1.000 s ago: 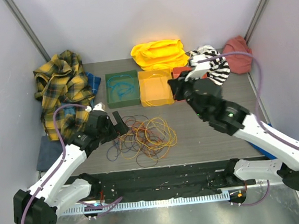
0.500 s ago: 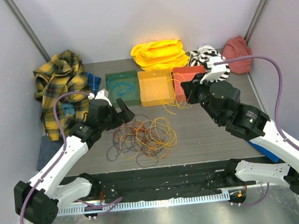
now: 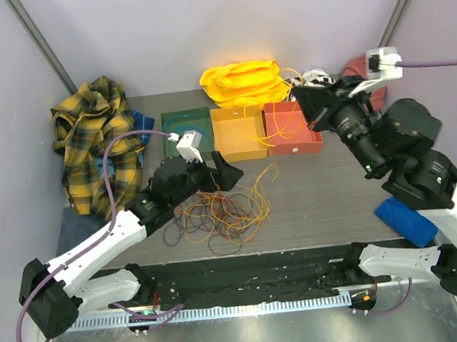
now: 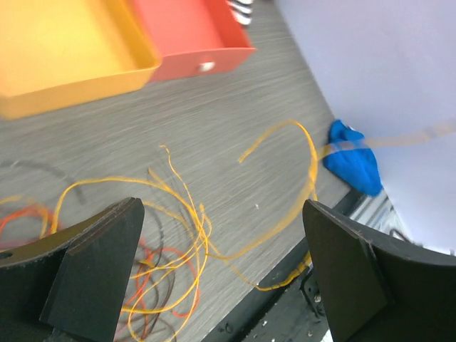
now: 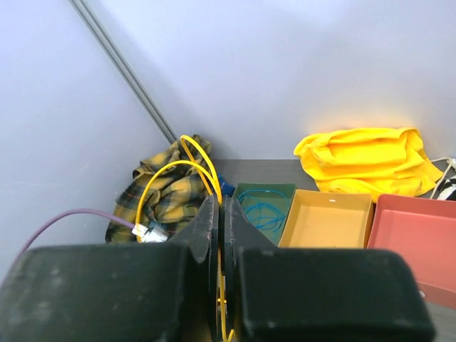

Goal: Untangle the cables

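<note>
Pinching yellow cable (image 5: 173,164) | right claw (image 5: 219,214) | grip visible from wrist only

A: Where did the top camera sit?
B: High up, well to the near side of the orange tray (image 3: 238,134), looking down over the whole table (image 3: 327,194) from afar.
A: The left wrist one?
B: Well above the tabletop, near-left of that tray, facing right past its front wall. It shared the cables (image 3: 220,212) with the top view.
A: And the right wrist?
B: Raised, near-right of the tray, facing far-left across it. All three showed that tray.
</note>
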You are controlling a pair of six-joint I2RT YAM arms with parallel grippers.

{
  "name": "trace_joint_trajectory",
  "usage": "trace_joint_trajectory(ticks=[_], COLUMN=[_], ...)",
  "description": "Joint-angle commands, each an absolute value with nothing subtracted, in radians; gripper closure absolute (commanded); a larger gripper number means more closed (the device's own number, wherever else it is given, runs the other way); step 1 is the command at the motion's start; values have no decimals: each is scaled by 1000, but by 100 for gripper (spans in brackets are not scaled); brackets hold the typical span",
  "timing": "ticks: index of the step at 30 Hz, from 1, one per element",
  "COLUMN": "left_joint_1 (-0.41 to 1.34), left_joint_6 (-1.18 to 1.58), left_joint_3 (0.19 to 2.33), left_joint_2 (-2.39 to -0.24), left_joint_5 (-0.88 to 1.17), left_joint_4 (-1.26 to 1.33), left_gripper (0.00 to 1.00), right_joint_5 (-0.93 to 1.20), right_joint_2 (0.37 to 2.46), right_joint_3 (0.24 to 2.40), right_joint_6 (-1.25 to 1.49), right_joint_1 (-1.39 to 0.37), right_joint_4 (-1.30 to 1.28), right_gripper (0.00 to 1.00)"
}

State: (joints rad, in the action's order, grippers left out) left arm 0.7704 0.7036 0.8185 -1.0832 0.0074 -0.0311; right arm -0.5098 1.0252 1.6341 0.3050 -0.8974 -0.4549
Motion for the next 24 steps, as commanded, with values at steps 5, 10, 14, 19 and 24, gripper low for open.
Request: trace_joint_trajectory(ticks=[5, 10, 14, 19, 24], left_joint_1=[957, 1006, 1034, 1035, 1035], left_joint_6=[473, 407, 357, 334, 301], left_joint_3=[671, 634, 676, 739, 764], left_joint_2=[-1100, -1124, -1210, -1337, -1388], left_joint_5=[-38, -25, -20, -43, -127], left_joint_4=[491, 688, 736, 828, 847], left_gripper=[0, 0, 0, 0, 2], right_joint_5=[-472, -456, -434, -416, -419], right_joint_2=[968, 951, 943, 931, 919], right_joint_3=[1505, 1473, 1444, 1419, 1411], right_joint_6=[382, 406, 426, 460, 469], right_joint_1=[-899, -899, -899, -900, -900], right_joint_4=[-448, -451, -440, -436, -454], right_gripper=[99, 99, 99, 99, 99])
